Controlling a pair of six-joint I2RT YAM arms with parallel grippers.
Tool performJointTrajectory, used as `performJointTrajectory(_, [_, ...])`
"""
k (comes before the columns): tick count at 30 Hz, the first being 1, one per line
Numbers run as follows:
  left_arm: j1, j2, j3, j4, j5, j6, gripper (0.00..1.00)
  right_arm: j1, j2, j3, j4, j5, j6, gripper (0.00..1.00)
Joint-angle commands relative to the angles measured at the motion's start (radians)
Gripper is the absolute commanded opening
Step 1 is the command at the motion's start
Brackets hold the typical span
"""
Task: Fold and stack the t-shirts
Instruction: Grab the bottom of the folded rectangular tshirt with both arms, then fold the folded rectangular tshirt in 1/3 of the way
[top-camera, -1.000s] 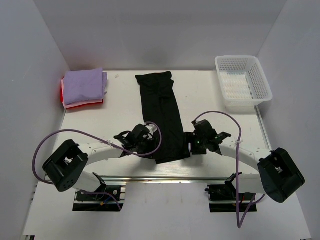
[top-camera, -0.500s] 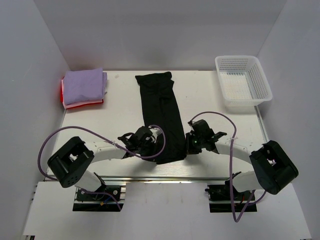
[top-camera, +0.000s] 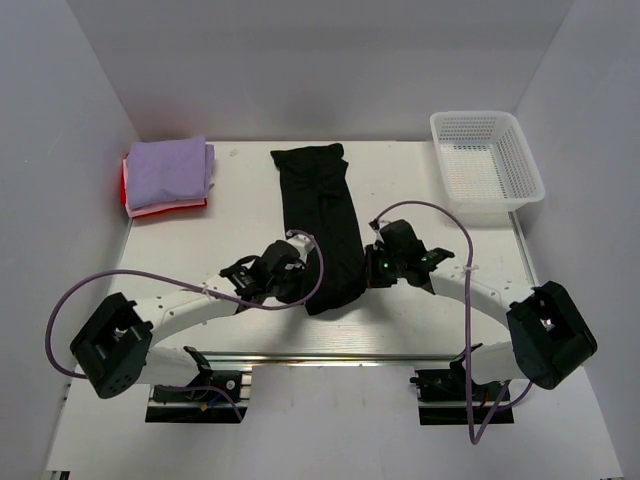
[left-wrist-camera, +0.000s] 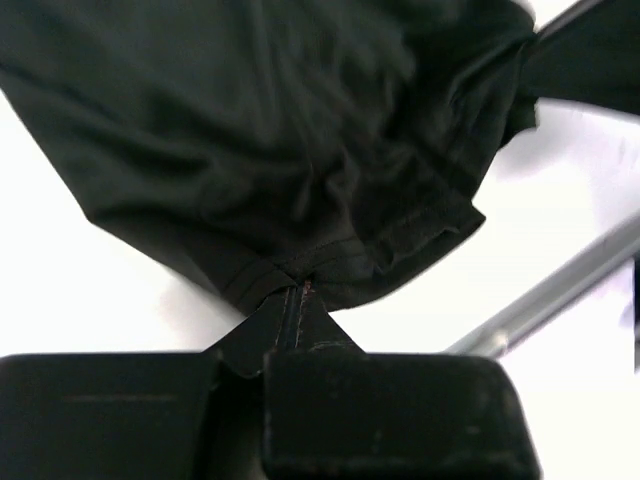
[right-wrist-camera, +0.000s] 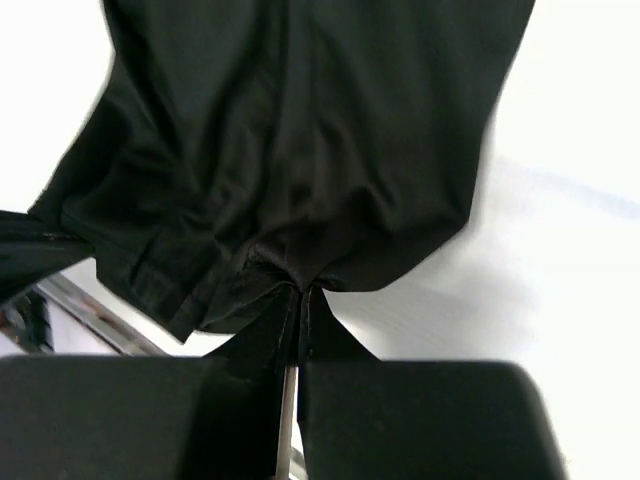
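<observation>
Slippage is looming: left gripper (left-wrist-camera: 297, 298) and right gripper (right-wrist-camera: 300, 298) are each clamping shut on a thin near-hem corner of the long black cloth t-shirt (top-camera: 322, 215) lying along the white table (top-camera: 220, 230); uneven pulling could skew the fold.

At the far right corner of my white table (top-camera: 230, 235) I see a white plastic mesh basket (top-camera: 487, 160) sitting upright (its rim close to the pale right wall (top-camera: 585, 120)), and a metal rail (top-camera: 330, 356) runs along the table's near edge.
</observation>
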Motion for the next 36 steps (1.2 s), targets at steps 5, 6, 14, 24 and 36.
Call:
performJointTrajectory(5, [0.014, -0.01, 0.14, -0.059, -0.252, 0.041, 0.0, -0.011, 0.045, 0.167, -0.039, 0.08, -0.052, 0.0])
performJointTrajectory(6, [0.024, -0.001, 0.14, -0.068, -0.274, 0.041, 0.0, -0.011, 0.054, 0.173, -0.042, 0.082, -0.053, 0.0])
performJointTrajectory(14, [0.113, 0.125, 0.259, -0.046, -0.341, 0.067, 0.0, -0.039, 0.14, 0.301, -0.072, 0.123, -0.084, 0.0])
performJointTrajectory(24, [0.23, 0.261, 0.447, -0.023, -0.308, 0.165, 0.0, -0.087, 0.294, 0.514, -0.105, 0.111, -0.126, 0.0])
performJointTrajectory(36, [0.347, 0.433, 0.638, 0.015, -0.24, 0.242, 0.0, -0.162, 0.499, 0.782, -0.143, 0.021, -0.165, 0.0])
